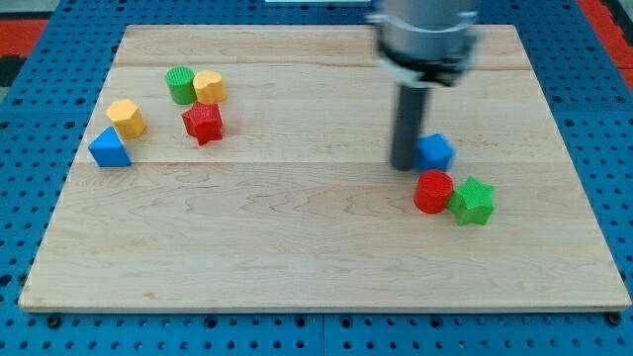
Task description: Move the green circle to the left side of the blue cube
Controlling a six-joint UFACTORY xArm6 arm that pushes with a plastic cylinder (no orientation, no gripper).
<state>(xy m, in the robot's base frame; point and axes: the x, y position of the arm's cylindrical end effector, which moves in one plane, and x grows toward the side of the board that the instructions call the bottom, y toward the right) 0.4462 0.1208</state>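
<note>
While my tip [406,165] rests just left of the blue cube [435,151], holding nothing, the green circle [180,85], a ribbed short cylinder, sits upper left on the bench [297,237].

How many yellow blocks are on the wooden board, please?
2. One yellow block sits near the view's top left, touching the green circle. The other yellow block lies further left, just above the blue triangle. None seems hidden.
</note>
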